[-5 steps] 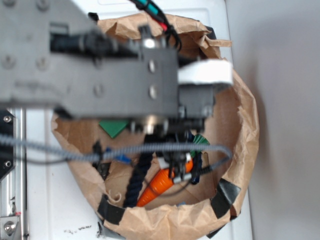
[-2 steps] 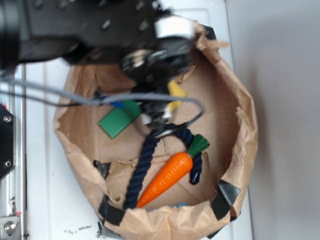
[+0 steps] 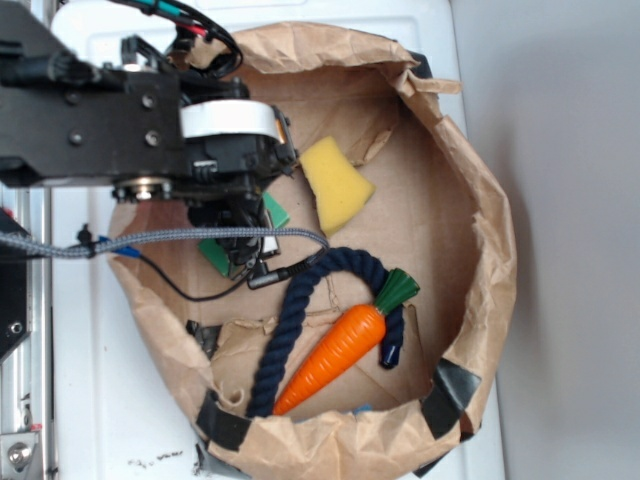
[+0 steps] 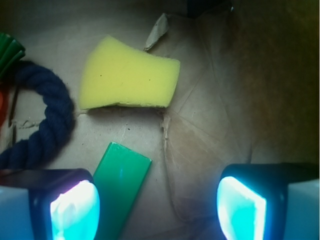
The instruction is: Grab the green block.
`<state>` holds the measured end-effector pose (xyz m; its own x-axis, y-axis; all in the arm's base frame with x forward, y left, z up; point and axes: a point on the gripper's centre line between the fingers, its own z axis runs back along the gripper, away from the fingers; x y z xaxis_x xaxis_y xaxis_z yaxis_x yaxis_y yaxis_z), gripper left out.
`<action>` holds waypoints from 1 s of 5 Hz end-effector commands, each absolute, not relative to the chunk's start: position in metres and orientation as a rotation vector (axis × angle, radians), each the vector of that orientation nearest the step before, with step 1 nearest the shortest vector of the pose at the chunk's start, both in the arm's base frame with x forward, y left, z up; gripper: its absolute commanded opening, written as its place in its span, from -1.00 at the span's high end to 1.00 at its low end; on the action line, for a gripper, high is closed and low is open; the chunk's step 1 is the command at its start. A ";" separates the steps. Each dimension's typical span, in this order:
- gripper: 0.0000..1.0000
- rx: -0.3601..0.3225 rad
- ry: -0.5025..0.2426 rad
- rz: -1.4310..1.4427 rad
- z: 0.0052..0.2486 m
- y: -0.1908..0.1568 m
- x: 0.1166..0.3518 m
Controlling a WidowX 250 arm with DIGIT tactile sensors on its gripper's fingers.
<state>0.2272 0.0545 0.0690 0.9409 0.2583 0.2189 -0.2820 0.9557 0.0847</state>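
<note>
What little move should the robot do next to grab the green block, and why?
Probably slide sideways toward the green block before going down. In the wrist view the open pincer has the block beside its left-of-picture finger, not in the middle of the gap, which is mostly over bare brown paper.

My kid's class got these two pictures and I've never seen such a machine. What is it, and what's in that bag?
It is a small robot arm. One picture looks down from above; the other comes from a camera on the arm's wrist. The gripper is open and holds nothing. A brown paper bag, rolled down, holds a yellow sponge wedge, a navy rope, a toy carrot and a flat green block. The block lies next to the left finger rather than centred between the two.
</note>
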 end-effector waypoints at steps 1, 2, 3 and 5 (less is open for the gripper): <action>-1.00 0.103 -0.183 0.331 0.064 0.055 0.241; -1.00 0.087 -0.167 0.353 0.058 0.054 0.241; -1.00 0.036 -0.104 0.466 0.059 0.055 0.241; -1.00 0.007 -0.031 0.469 0.064 0.051 0.224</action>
<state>0.2198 0.0426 0.0518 0.8999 0.4358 -0.0147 -0.4357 0.9000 0.0103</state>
